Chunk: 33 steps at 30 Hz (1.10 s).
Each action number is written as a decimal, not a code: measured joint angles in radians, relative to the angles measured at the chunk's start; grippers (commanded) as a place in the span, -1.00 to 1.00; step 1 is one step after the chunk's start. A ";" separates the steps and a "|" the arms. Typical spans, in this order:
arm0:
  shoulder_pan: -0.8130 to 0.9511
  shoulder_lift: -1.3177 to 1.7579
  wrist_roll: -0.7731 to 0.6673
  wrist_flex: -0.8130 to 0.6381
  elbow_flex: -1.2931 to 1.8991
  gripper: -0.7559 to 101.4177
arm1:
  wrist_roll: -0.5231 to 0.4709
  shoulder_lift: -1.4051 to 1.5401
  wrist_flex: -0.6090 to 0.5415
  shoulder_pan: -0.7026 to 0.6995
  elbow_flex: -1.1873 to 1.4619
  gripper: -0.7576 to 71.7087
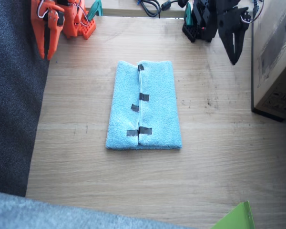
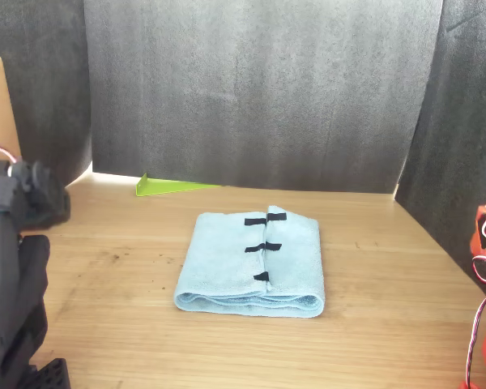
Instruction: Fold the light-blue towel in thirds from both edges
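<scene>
Light-blue towel (image 1: 144, 106) folded, long axis running away from arms, edges (image 1: 139, 102) meeting mid-top

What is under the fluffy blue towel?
The folded light-blue fluffy terry towel lies flat on the wooden table. In the front view, only its own stacked layers show at the near edge. Anything beneath them is covered.

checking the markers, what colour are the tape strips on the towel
Black, on the light-blue towel; the tape strips show best in the fixed view.
</scene>
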 measured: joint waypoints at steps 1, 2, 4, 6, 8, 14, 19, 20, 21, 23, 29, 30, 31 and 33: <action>0.000 -0.002 0.000 0.000 0.000 -0.99 | 0.008 0.000 0.000 -0.002 0.000 -0.57; -0.002 -0.002 0.003 0.000 0.000 -0.99 | 0.017 0.000 0.000 -0.005 0.000 -0.56; -0.012 0.002 0.008 0.000 0.000 -0.99 | 0.028 0.000 0.000 -0.005 0.000 -0.55; -0.031 0.002 0.009 0.000 0.000 -0.99 | 0.049 0.000 0.000 0.029 0.000 -0.54; -0.060 0.002 0.023 0.002 0.000 -0.99 | 0.063 0.000 -0.009 0.077 0.000 -0.52; -0.112 0.002 0.052 0.005 0.000 -0.99 | 0.086 -0.005 -0.031 0.107 0.017 -0.69; -0.106 0.002 0.052 0.005 0.000 -0.99 | 0.104 -0.002 -0.037 0.083 0.017 -0.98; -0.109 0.002 0.052 0.005 0.000 -0.99 | 0.098 -0.002 -0.037 0.089 0.017 -0.98; -0.109 0.002 0.052 0.005 0.000 -0.99 | 0.094 -0.002 -0.037 0.095 0.017 -0.98; -0.110 0.002 0.048 0.005 0.000 -0.99 | 0.083 -0.002 -0.028 0.112 0.017 -0.98; -0.112 0.002 0.037 0.005 0.000 -0.99 | 0.098 -0.002 -0.025 0.107 0.017 -0.98; -0.112 0.002 0.037 0.005 0.000 -0.99 | 0.106 -0.002 -0.025 0.109 0.017 -0.98; -0.112 0.002 0.037 0.005 0.000 -0.99 | 0.112 -0.002 -0.025 0.109 0.017 -0.98; -0.112 0.002 0.037 0.005 0.000 -0.99 | 0.115 -0.002 -0.025 0.098 0.017 -0.98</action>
